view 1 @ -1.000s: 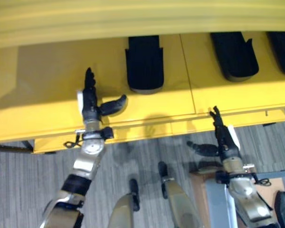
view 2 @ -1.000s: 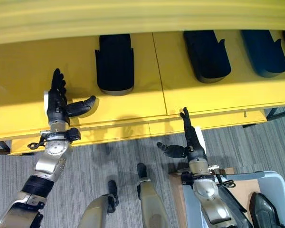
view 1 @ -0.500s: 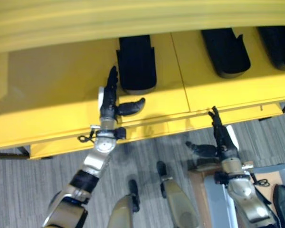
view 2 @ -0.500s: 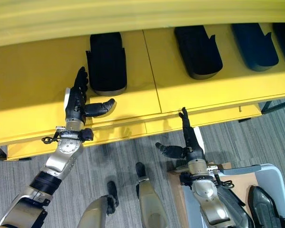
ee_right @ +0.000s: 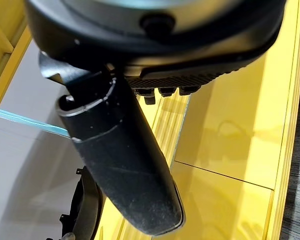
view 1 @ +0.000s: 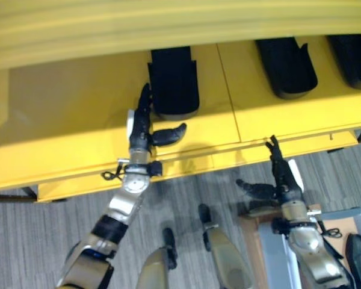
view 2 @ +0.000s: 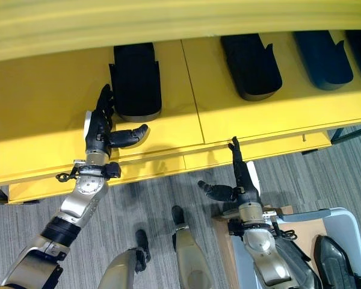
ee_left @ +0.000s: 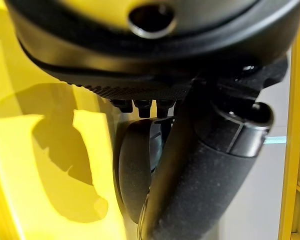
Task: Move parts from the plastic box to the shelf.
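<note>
Nearest, at the lower right, a pale grey plastic box [view 2: 343, 226] sits on the striped grey carpet floor [view 2: 156, 198], with a black moulded part [view 2: 334, 259] lying in it. Just beside the box, the right hand [view 2: 240, 180] is raised over the floor in front of the shelf's front edge; its fingers are straight, the thumb stands out to the side, and it holds nothing. It is well apart from any part on the shelf.

Farther on, the left hand [view 1: 141, 126] is over the wide yellow shelf [view 1: 60, 114], fingers extended and thumb spread, empty. Its fingertips [view 1: 145, 93] lie right at the left side of a black, rounded, tray-like part [view 1: 173, 81] that rests flat on the shelf; whether they touch it cannot be told. The thumb points along below that part's near, rounded end. In the left wrist view, the dark part [ee_left: 135, 175] shows just past the thumb, on the yellow surface.

Farther right on the shelf, beyond a seam in the boards, lie a second black part [view 2: 251, 65] and a third [view 2: 323, 57], side by side and apart from both hands.
</note>
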